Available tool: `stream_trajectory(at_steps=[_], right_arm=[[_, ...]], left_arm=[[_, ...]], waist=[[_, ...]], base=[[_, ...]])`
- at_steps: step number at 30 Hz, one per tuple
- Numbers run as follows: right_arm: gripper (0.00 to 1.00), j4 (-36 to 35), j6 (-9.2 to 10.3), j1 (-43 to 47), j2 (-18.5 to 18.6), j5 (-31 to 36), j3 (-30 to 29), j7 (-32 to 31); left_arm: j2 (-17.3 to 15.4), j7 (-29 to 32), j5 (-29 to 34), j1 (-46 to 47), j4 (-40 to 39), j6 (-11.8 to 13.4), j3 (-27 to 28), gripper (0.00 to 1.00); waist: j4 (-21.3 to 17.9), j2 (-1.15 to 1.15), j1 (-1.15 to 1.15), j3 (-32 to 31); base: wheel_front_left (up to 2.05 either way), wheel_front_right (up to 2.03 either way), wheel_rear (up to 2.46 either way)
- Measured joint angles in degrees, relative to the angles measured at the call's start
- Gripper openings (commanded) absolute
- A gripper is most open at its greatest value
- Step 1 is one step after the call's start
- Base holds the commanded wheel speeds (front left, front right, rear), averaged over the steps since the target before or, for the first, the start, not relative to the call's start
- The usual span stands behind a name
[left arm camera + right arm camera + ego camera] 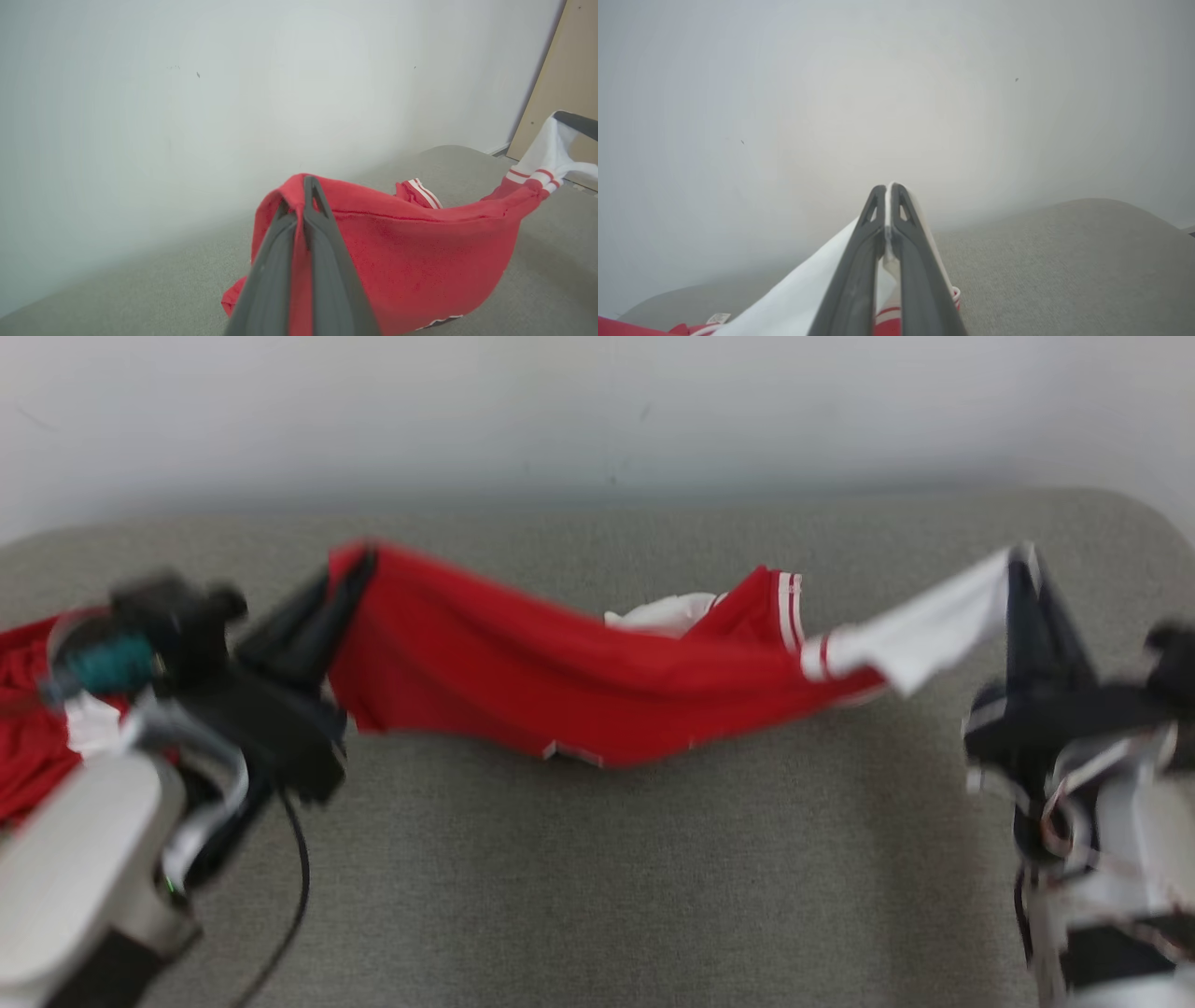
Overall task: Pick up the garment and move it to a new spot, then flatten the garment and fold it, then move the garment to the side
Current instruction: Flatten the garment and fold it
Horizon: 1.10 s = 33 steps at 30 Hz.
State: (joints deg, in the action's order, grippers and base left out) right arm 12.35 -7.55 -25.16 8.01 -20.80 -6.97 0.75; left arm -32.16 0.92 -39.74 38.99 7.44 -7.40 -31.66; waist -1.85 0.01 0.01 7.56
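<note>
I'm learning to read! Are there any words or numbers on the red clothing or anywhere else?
Nothing here can be read.
White print on the garment, at its low edge: cut off and blurred, unreadable.
Small white tag on the garment: too small to read.

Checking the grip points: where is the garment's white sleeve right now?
Head view, right side: the white sleeve hangs above the grey surface, pinched by the right gripper.
</note>
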Motion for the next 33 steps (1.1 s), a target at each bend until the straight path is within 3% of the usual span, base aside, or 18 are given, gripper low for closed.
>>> stream_trajectory(at_steps=[6,7,18,24,33], right_arm=[[0.00,3.1,0.00,-22.6,-2.1,-0.7,-2.6,-3.8],[0.00,3.1,0.00,-22.6,-2.1,-0.7,-2.6,-3.8],[0.00,15.5,0.00,-60.7,-4.3,5.2,-8.5,-6.5],[0.00,22.5,0.00,-74.5,-4.6,10.6,-11.4,-5.6],[0.00,31.5,0.00,-86.8,-4.8,19.7,-15.7,-1.6]], left_arm=[[-6.2,2.8,-5.6,22.8,-0.4,-0.1,-7.3,0.00],[-6.2,2.8,-5.6,22.8,-0.4,-0.1,-7.3,0.00],[-8.7,0.6,-20.4,56.4,10.2,-0.1,-15.0,0.00],[-9.2,-0.2,-25.7,67.8,12.7,-0.1,-21.0,0.00],[-10.4,-3.7,-31.7,77.1,17.5,-0.1,-27.9,0.00]], waist=[[-1.1,0.00,0.01,6.2],[-1.1,0.00,0.01,6.2],[-3.3,0.01,0.02,18.2],[-4.9,0.01,0.02,23.4],[-7.6,0.00,0.00,27.8]], base=[[0.00,0.00,0.00],[0.00,0.00,0.00],[0.00,0.00,0.00],[0.00,0.00,0.00],[0.00,0.00,0.00]])
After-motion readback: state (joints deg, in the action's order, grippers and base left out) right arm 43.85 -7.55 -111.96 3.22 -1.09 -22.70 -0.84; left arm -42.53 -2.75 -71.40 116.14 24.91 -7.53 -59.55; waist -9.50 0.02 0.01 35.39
